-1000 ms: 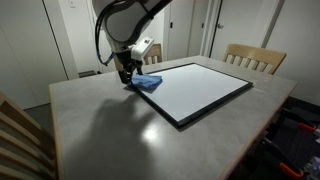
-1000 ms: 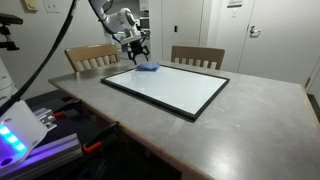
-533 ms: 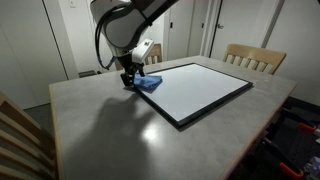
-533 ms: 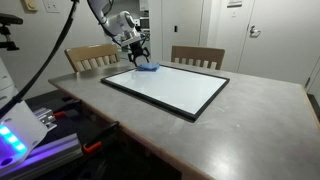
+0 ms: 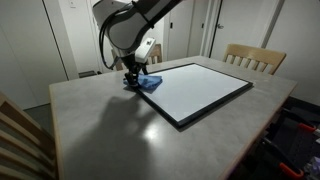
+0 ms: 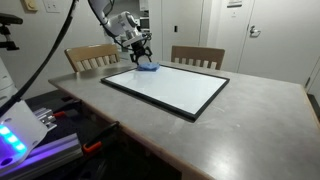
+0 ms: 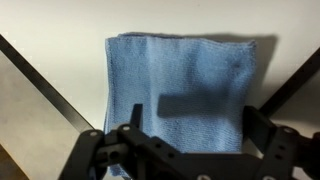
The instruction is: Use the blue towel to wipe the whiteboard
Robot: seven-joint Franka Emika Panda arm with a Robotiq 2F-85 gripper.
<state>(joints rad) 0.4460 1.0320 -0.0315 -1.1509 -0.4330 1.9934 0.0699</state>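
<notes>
Towel spot, in an exterior view: the blue towel (image 5: 149, 83) lies on the far left corner of the whiteboard (image 5: 205, 92).
Gripper there: the gripper (image 5: 131, 79) hangs right over the towel's left edge. From this angle I cannot tell whether it touches the cloth.
Risk there: coming down this close to the corner, a finger could land on the black frame (image 5: 160, 112) and jam or shove the board.
Same corner, in an exterior view: the towel (image 6: 148, 67) sits far left on the whiteboard (image 6: 170, 90), with the gripper (image 6: 141, 60) just above it.
Risk there: pinching only a top fold could let the cloth pull loose partway through a wipe.
Wrist view, jaws: the gripper (image 7: 190, 130) is spread wide and holds nothing, with the towel (image 7: 180, 85) between its fingers.
Wrist view, risk: the cloth lies flat on the glossy white. If the jaws close without pressing down, the fingers may skate over it and catch nothing.
</notes>
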